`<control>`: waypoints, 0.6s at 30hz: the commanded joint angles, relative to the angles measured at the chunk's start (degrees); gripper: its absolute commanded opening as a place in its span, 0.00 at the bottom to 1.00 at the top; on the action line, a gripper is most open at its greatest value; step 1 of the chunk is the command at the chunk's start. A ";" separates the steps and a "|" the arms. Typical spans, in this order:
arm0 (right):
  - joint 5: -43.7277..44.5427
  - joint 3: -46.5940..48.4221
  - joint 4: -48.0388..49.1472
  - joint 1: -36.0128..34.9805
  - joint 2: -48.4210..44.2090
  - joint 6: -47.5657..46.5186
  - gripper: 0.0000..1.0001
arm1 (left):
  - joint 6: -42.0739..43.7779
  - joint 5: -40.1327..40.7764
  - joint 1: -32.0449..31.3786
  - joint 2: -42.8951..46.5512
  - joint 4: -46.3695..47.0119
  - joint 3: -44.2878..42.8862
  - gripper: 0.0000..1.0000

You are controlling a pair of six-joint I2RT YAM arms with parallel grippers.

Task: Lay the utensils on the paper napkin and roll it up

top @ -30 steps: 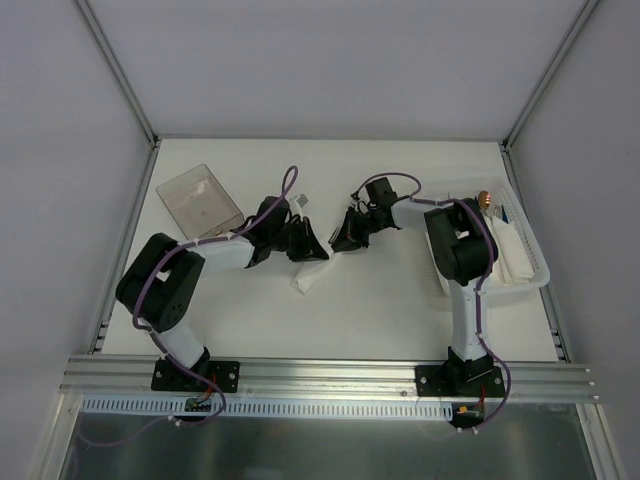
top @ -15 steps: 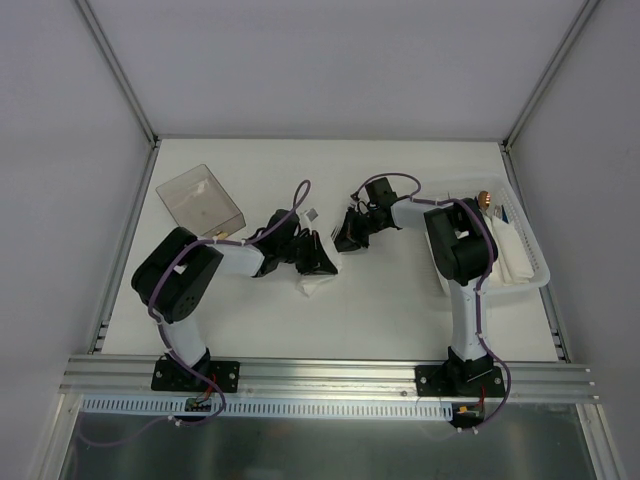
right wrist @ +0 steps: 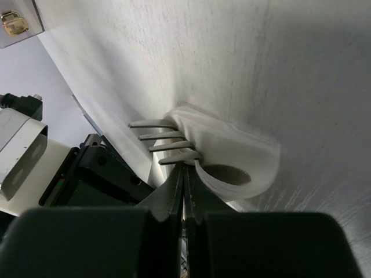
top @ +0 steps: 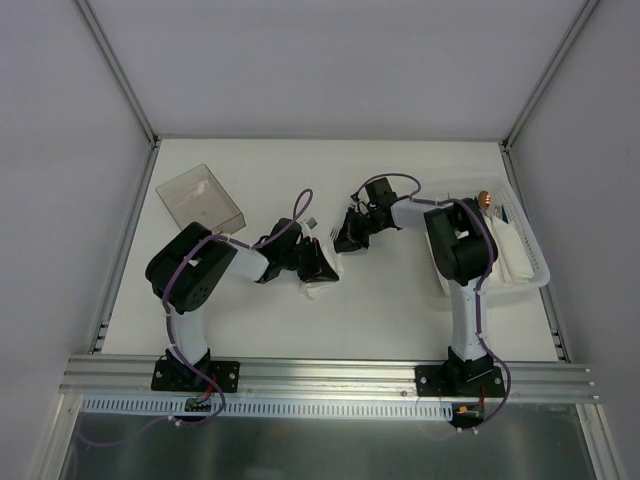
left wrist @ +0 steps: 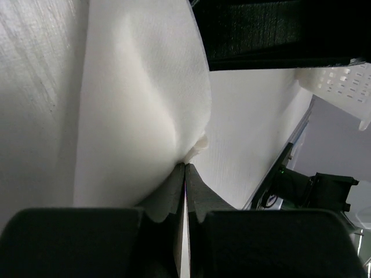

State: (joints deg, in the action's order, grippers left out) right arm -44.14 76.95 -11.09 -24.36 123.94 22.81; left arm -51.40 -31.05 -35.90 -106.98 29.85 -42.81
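Observation:
The paper napkin (top: 318, 290) lies mid-table, rolled into a loose tube around the utensils. In the right wrist view the napkin (right wrist: 237, 153) shows an open end with silver fork tines (right wrist: 156, 136) poking out; no knife shows. My left gripper (top: 320, 268) lies low over the roll. In its own view the left gripper (left wrist: 185, 167) is shut, pinching a fold of the napkin (left wrist: 145, 116). My right gripper (top: 342, 240) is at the roll's far end. In its own view the right gripper (right wrist: 185, 168) is shut, its tips pinching a napkin layer at the base of the tines.
A clear plastic box (top: 200, 200) stands at the back left. A white plastic tray (top: 530, 270) stands at the right with a gold round item (top: 485, 198) and white things in it. The tray's corner (left wrist: 342, 87) shows in the left wrist view.
My left arm has swung nearer and to the right, and its gripper has moved down over the napkin, which has shifted slightly with it. The right arm has stayed put.

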 commanded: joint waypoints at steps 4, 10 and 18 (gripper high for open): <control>3.36 0.83 -1.39 -0.16 0.95 -2.59 0.00 | -1.95 -0.42 -1.01 -3.41 0.65 2.73 0.00; 1.51 2.06 -3.67 0.28 -2.11 -7.51 0.07 | -2.39 -0.68 -0.93 -4.73 1.53 3.61 0.00; 0.11 3.82 -5.52 1.94 -5.20 -12.61 0.14 | -1.60 -1.21 -0.93 -5.26 1.18 4.13 0.00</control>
State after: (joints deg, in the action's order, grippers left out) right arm -44.66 78.30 -15.14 -23.46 122.65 14.17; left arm -55.13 -32.84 -35.94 -109.56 37.08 -41.17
